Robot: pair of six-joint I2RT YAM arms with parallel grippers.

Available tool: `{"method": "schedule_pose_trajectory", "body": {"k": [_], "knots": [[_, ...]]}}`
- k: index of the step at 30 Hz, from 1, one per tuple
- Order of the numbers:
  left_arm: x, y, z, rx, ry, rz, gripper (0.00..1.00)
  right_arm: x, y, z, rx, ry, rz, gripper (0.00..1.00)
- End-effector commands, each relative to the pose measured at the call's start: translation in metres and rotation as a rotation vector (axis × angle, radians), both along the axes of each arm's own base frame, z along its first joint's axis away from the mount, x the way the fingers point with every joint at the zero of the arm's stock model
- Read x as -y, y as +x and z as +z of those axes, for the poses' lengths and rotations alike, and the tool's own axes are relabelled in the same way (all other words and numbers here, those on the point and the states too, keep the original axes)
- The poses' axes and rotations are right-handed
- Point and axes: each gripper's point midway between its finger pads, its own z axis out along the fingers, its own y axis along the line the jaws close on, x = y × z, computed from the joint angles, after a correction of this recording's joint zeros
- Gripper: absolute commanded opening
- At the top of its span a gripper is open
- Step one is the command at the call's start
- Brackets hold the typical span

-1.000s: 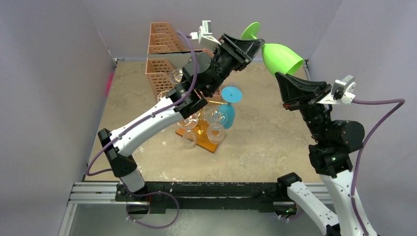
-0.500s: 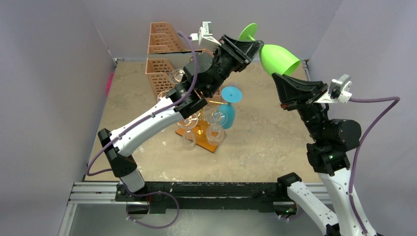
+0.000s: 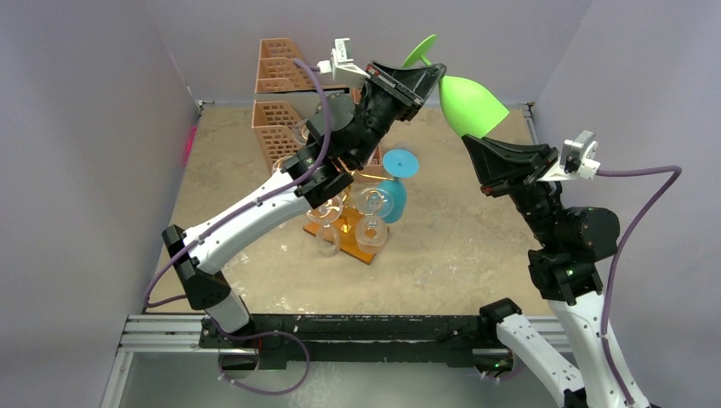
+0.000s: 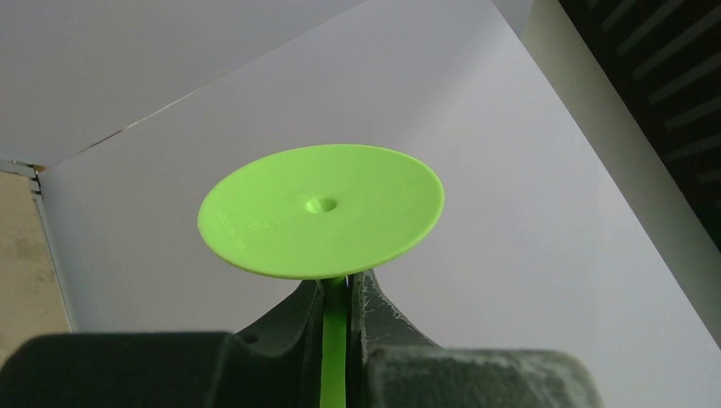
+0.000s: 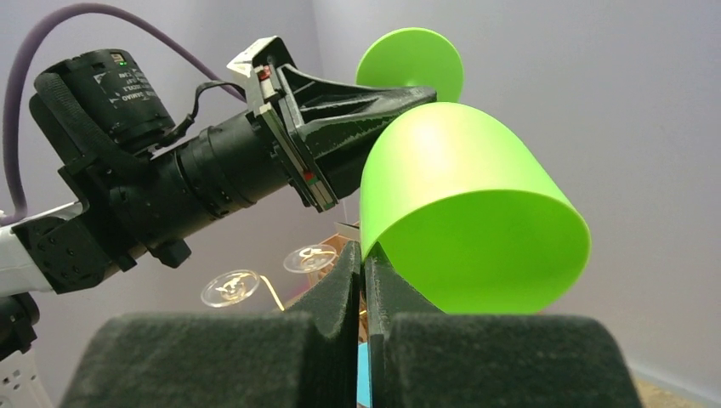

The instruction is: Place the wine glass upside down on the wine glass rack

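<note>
left gripper (image 3: 429, 75): clamped on stem of green wine glass (image 3: 469, 102), just under its foot. right gripper (image 3: 469, 140): pinched shut on bowl rim. glass hangs aloft, tilted, well above gold wine glass rack (image 3: 350, 228).

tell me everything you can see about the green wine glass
The green wine glass looks like opaque, matte lime plastic: a round flat foot with a small central dimple, a thin stem and a smooth tulip bowl. It is held in the air above the far side of the table, lying roughly on its side. The left gripper is shut on the stem just under the foot; the right gripper pinches the bowl's rim. Nothing else touches it.
</note>
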Motion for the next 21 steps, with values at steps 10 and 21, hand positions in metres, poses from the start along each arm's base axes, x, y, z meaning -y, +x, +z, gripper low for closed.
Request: {"method": "schedule_pose_trajectory", "body": {"k": [10, 21], "knots": [[-0.028, -0.016, 0.042, 0.262, 0.03, 0.097, 0.0, 0.014, 0.0, -0.022, -0.108, -0.012, -0.071, 0.57], [-0.028, -0.016, 0.057, 0.564, 0.296, 0.244, 0.0, 0.026, -0.017, -0.046, -0.222, -0.089, -0.114, 0.8]]}}
